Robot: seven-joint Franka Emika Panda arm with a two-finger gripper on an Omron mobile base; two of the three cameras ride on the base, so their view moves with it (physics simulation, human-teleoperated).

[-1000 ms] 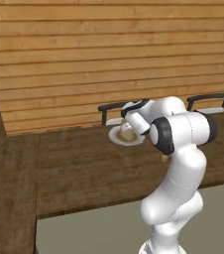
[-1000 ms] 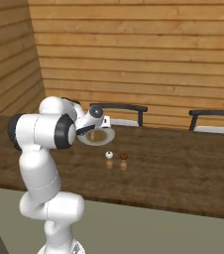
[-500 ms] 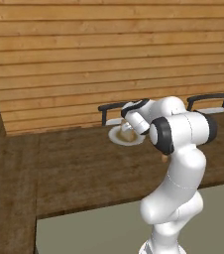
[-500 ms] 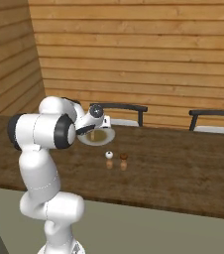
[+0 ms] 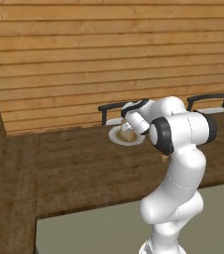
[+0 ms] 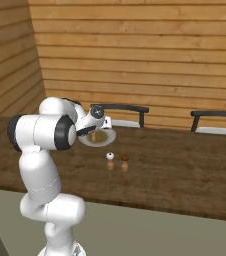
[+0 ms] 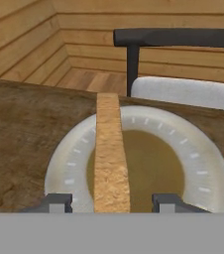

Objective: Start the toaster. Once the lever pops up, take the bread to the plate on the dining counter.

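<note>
The bread (image 7: 110, 149), a thin tan slice, stands on edge on the white plate (image 7: 203, 168), running away from the hand. My gripper (image 7: 112, 202) hangs low over the plate with its jaws open, a gap showing between each fingertip and the slice. In the base views the gripper (image 5: 128, 130) (image 6: 92, 131) hovers just above the plate (image 5: 115, 139) (image 6: 108, 139), which rests on the dark wood dining counter (image 5: 79, 163) near its far edge. The toaster is out of view.
Two small shakers, one white-topped (image 6: 110, 160) and one brown (image 6: 125, 162), stand on the counter just in front of the plate. Black-backed chairs (image 6: 122, 108) (image 6: 217, 116) sit behind the counter against a wood-plank wall.
The jaws have gone from shut on the bread to open, leaving the slice standing on the plate. The arm has hardly moved.
</note>
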